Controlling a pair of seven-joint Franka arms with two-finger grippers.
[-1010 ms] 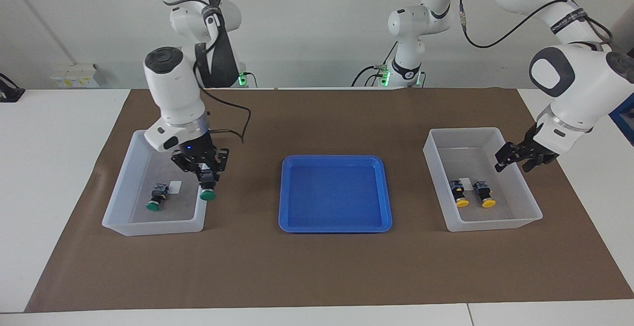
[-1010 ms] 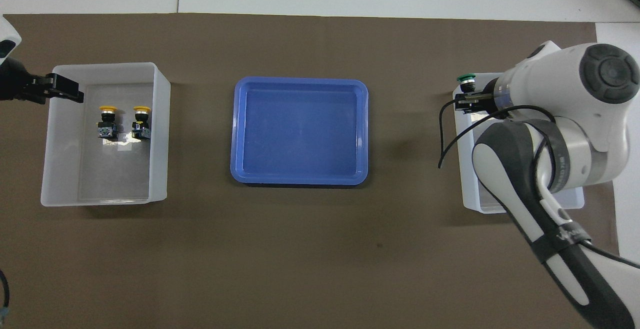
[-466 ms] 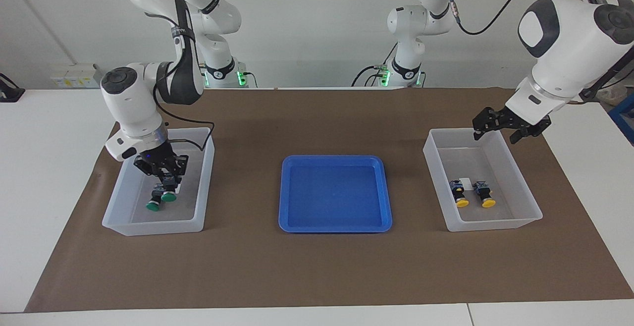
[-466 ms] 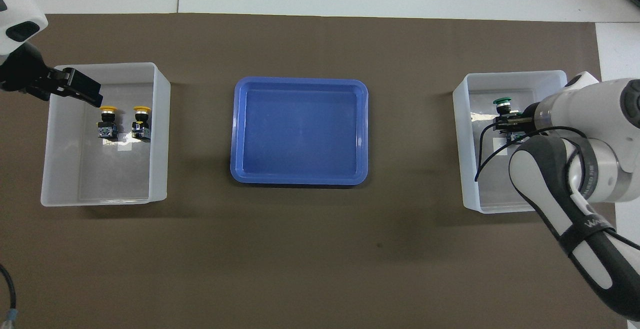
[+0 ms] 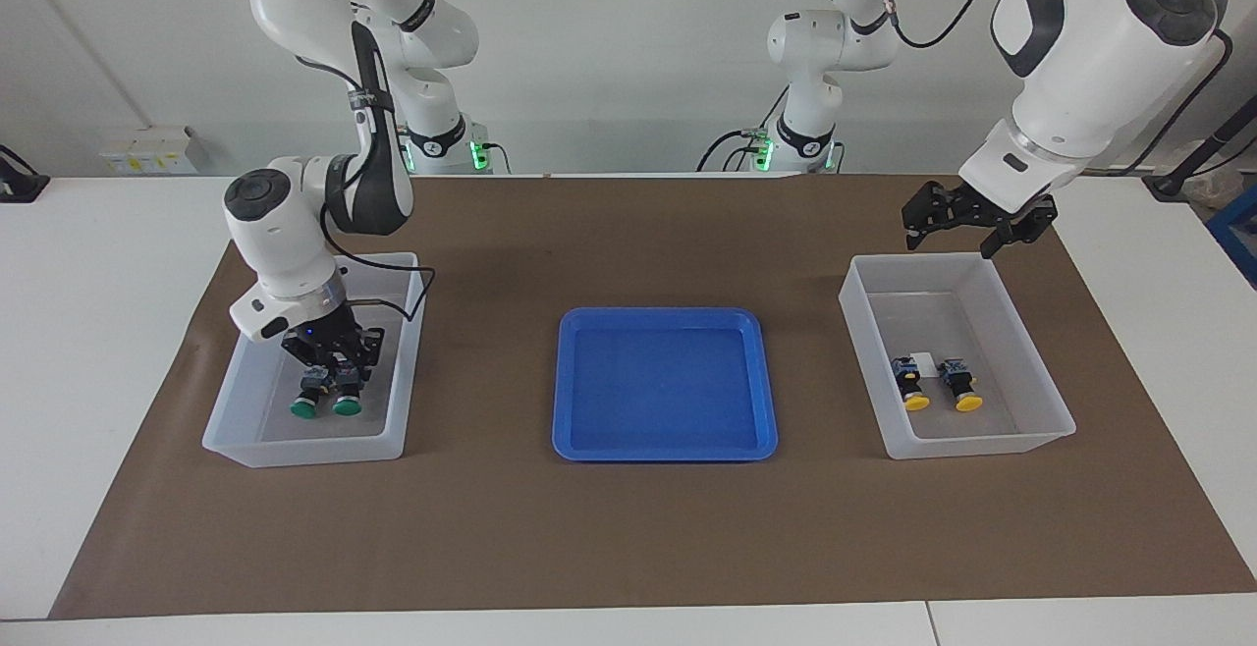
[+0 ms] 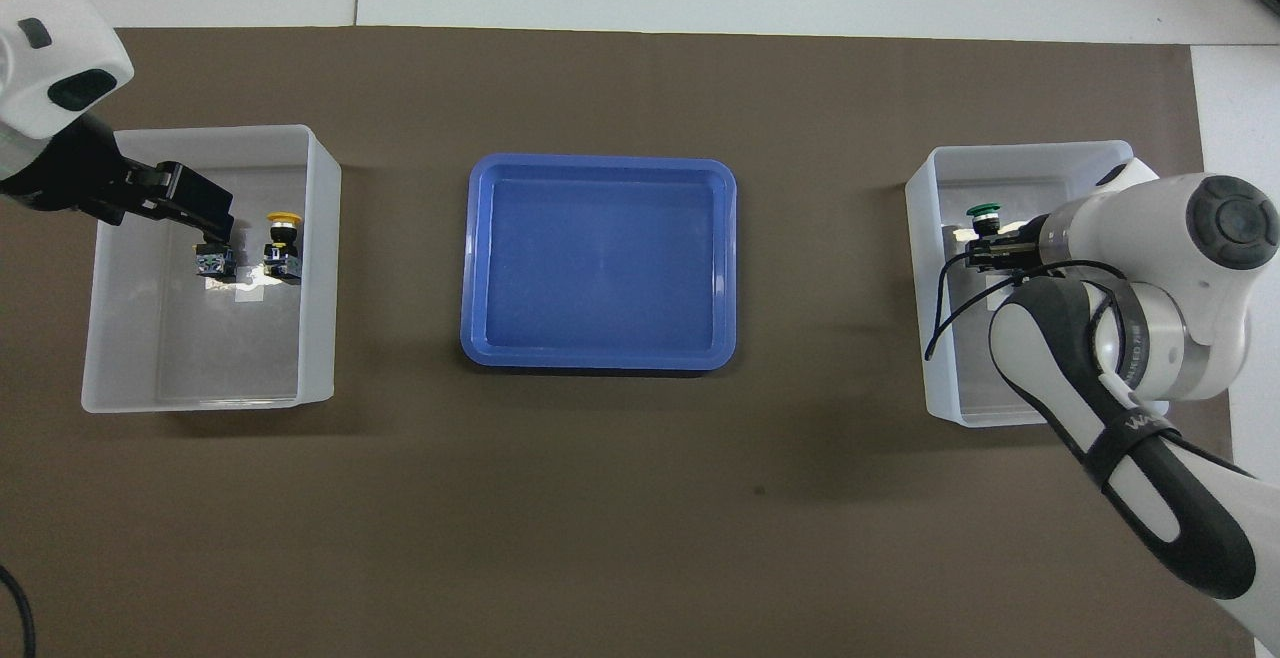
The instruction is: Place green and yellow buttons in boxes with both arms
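Wrapping up: both yellow buttons (image 5: pixel 941 384) lie in box (image 5: pixel 1041 371) at left arm's end; left gripper (image 5: pixel 967 222) high above it, jaws spread, empty. Right gripper (image 5: pixel 334 356) down in other box (image 5: pixel 241 430), jaws pinching second green button (image 5: pixel 346 399) beside first (image 5: pixel 307 403). Left: release, retract. Stickers blank; arm lettering unreadable.

Bright, even light — shadows seemingly soft

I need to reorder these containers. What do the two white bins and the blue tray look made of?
White bins: seemingly thin translucent plastic, frosted; the mat shows faintly through the walls. Blue tray: probably opaque moulded plastic, smooth, with a rounded rim.
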